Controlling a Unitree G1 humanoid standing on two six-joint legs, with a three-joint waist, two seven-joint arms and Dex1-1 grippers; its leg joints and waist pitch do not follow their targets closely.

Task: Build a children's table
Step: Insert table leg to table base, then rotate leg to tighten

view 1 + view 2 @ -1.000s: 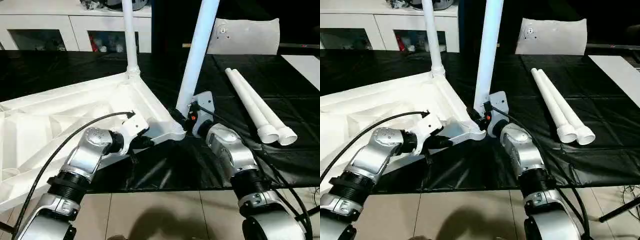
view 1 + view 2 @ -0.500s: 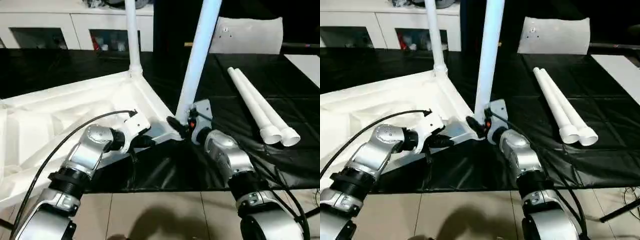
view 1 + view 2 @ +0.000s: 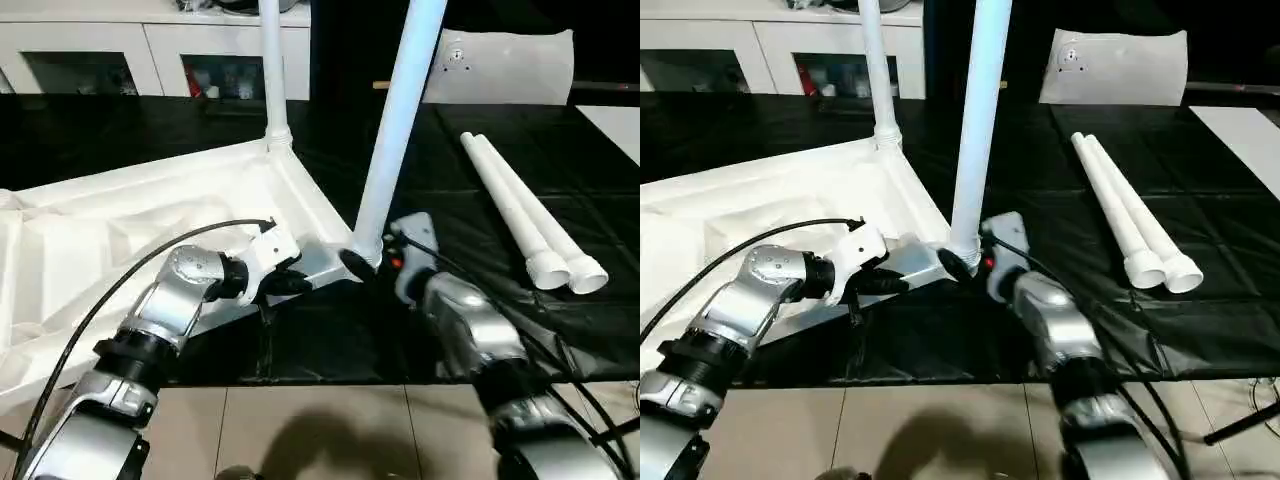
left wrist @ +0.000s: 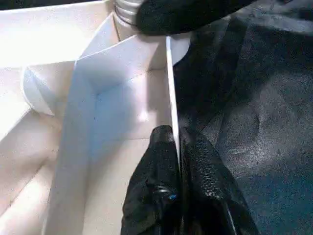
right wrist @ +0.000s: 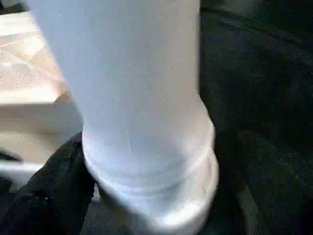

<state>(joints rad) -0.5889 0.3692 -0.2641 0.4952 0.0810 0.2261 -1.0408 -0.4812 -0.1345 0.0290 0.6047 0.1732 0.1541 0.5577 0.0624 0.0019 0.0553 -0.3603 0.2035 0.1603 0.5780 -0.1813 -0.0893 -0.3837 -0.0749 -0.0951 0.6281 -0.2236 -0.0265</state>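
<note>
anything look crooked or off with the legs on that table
One thing: the near long white tapered leg leans to the right out of the corner socket of the upturned white plastic ribbed tabletop, while the far fitted leg stands about straight. It may not be fully seated. The two loose white legs lie neatly side by side.

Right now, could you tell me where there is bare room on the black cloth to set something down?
Bare cloth lies between the upright leg and the two loose legs, and ahead of the tabletop toward the cabinets. It is crowded at the near corner, where both tools, left and right, meet.
</note>
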